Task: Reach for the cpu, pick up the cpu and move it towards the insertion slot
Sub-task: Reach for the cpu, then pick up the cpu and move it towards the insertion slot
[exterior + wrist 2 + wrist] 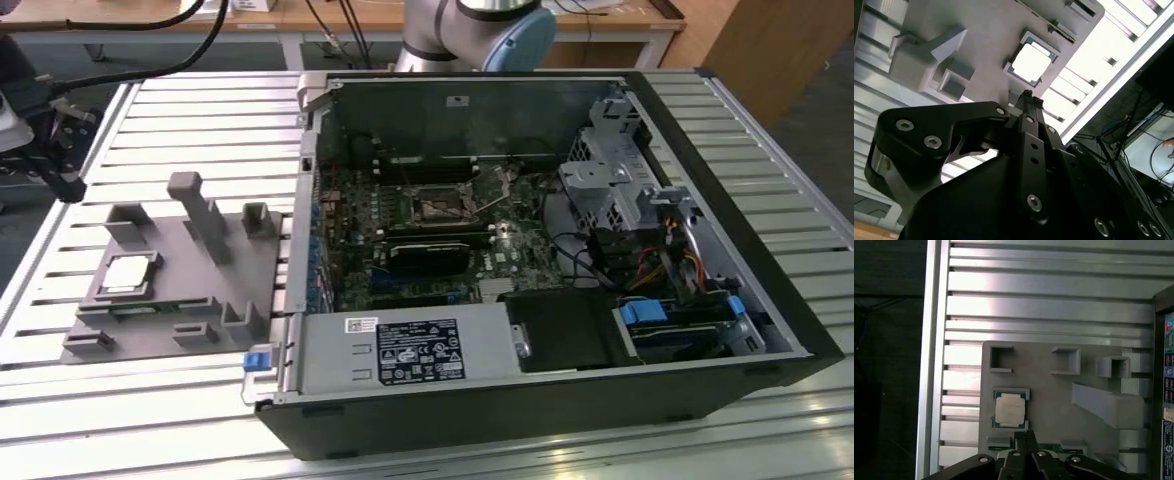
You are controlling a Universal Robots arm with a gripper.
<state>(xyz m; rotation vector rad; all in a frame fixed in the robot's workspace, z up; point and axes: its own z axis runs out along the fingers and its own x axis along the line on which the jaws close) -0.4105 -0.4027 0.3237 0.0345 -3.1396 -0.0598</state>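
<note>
Showing, in the first wrist view, the gripper (pixel 1025 434) with its two fingers pressed flat against each other, no gap between the tips, gripping nothing. Hanging over the near edge of the grey fixture plate (pixel 1054 400), with the tips pointing at one side of the cpu (pixel 1009 410), close to it yet apart from it. Appearing the same in the second wrist view: fingers together, tips just short of the chip's seat.

Lying flat, with the silvery top facing up, in a shallow square seat of the plate, a thin dark-green rim showing around the chip. Standing around that seat, several grey blocks and open square pockets, all part of the same plate.

Resting, in the exterior view, on the slatted aluminium table (pixel 200 120) toward the exterior view's left, with the plate just beside the open computer case (pixel 534 400).

Sitting inside that case, on the green circuit board (pixel 350 245), the insertion slot (pixel 438 205): a square dark socket in a silvery frame, well apart from the cpu and to the exterior view's right of it. Rising behind the case, the base of the robot arm (pixel 481 25).
</note>
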